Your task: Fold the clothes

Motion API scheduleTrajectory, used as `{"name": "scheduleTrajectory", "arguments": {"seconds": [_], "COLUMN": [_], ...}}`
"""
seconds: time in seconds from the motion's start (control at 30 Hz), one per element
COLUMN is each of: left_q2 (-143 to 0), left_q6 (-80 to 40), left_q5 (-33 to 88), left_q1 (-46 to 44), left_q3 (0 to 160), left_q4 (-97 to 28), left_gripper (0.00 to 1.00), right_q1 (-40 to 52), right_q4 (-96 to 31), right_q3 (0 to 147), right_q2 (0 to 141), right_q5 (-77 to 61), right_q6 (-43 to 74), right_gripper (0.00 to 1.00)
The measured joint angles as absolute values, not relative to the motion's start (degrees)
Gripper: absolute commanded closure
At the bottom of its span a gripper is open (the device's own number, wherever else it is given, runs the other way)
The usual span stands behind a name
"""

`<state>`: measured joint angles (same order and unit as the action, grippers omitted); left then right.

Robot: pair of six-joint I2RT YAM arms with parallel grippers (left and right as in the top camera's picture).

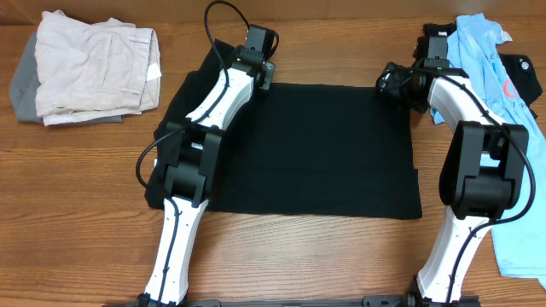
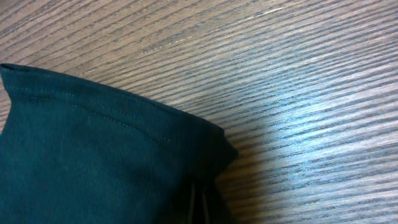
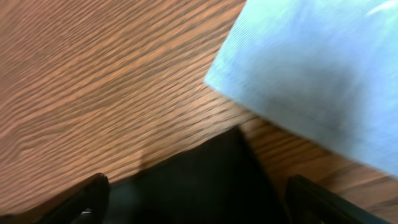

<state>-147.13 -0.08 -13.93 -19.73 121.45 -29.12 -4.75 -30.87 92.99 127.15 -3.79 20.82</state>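
The wooden table [image 1: 299, 43] fills the overhead view, with bare wood open along the near edge, across the far strip between the two arms, and in a band between the left-hand pile and the middle. The black shirt [image 1: 316, 153] lies in the centre, spread flat as a broad rectangle. Its near edge runs straight and its right edge is clean, while its left side disappears under the left arm [image 1: 192, 162]. The right arm [image 1: 478, 170] stands just beside the shirt's right edge and partly over the light blue polo [image 1: 486, 51]. The polo drapes in a long strip down the right side of the table, and its lower end runs off the frame. Beside the polo's upper part, at the table's far right, lies a dark garment with a red print [image 1: 522, 78]. At the far left, well apart from the shirt, a folded beige pile [image 1: 90, 72] sits on a grey garment [image 1: 21, 85]. The left gripper [image 1: 263, 72] is at the shirt's far left corner, its fingers pressed together and pinching the fabric, whose stitched hem gathers toward them in the left wrist view. The right gripper [image 1: 391, 85] hovers at the far right corner, and its fingers [image 3: 93, 193] are spread wide with black cloth showing between them and the polo's edge near.
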Motion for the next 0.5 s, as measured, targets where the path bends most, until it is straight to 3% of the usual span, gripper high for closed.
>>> {"name": "scheduleTrajectory", "arguments": {"seconds": [0.03, 0.07, 0.1, 0.13, 0.23, 0.5], "left_q2": [-147.1, -147.1, -147.1, -147.1, -147.1, -147.1], "left_q6": [-0.1, -0.1, -0.1, -0.1, -0.1, -0.1], "left_q5": [-13.9, -13.9, -13.9, -13.9, -13.9, -13.9], "left_q1": [-19.7, -19.7, -19.7, -19.7, -19.7, -19.7], "left_q3": [121.4, 121.4, 121.4, 121.4, 121.4, 121.4], "left_q4": [-29.1, -29.1, -29.1, -29.1, -29.1, -29.1], "left_gripper": [0.96, 0.96, 0.94, 0.95, 0.95, 0.94], "right_q1": [-4.8, -4.8, -4.8, -4.8, -4.8, -4.8], "right_q4": [-30.8, -30.7, -30.7, -30.7, -30.7, -31.6], "right_q3": [93.0, 93.0, 93.0, 93.0, 93.0, 93.0], "right_q2": [127.2, 127.2, 127.2, 127.2, 127.2, 127.2], "right_q5": [-3.4, -3.0, -2.7, -2.3, -1.7, -0.9], "right_q6": [20.8, 20.6, 20.6, 20.5, 20.7, 20.6], "right_gripper": [0.20, 0.42, 0.53, 0.57, 0.64, 0.63]}}
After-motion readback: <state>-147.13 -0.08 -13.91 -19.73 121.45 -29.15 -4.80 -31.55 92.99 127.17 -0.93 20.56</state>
